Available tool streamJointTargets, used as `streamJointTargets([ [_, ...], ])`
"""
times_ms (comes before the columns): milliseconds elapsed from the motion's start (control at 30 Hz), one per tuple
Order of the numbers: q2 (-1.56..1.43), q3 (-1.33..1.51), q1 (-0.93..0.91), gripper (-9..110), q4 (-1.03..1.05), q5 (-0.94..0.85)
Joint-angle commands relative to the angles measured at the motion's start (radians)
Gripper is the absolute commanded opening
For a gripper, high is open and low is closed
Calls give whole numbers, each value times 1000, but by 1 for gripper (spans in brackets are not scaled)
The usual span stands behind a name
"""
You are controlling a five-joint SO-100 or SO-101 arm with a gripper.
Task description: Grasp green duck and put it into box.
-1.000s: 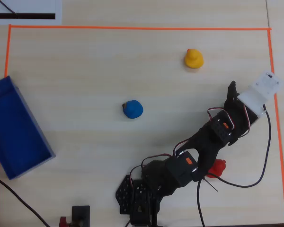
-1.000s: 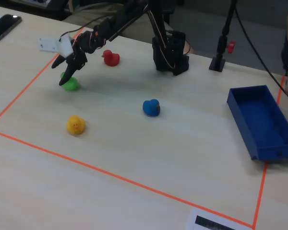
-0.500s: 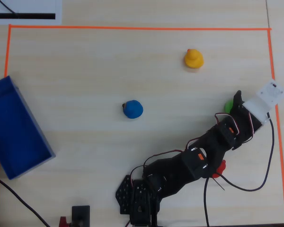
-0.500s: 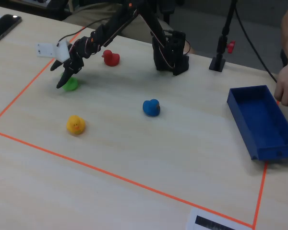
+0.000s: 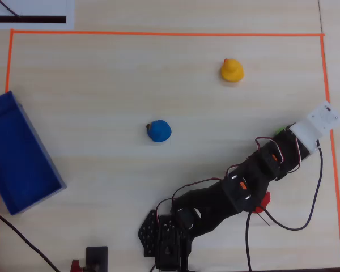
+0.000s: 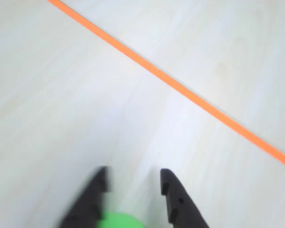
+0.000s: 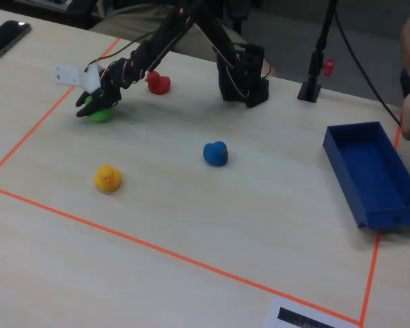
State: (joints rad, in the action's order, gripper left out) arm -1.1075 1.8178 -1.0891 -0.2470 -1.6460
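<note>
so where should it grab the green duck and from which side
Grip the green duck across its rounded body, low down, coming from above. It sits on the table, small and squat, with clear space around it. The end effector is already over it, and in the wrist view the duck lies between the spread fingers. The blur hides which way the duck faces.

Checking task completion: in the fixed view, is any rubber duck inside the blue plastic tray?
No: the blue plastic tray holds nothing, and the small lime-green rubber duck sits on the table under the gripper.
</note>
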Motion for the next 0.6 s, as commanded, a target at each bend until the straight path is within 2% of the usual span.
streamJointTargets([
  [0,-222,-49,26,0,153,123],
  [167,-499,-230,166,0,787,368],
  [333,-735,-288,505,0,1348,577],
  [433,-864,-236,784,0,1563,741],
  [567,-951,-209,1187,0,1724,997],
])
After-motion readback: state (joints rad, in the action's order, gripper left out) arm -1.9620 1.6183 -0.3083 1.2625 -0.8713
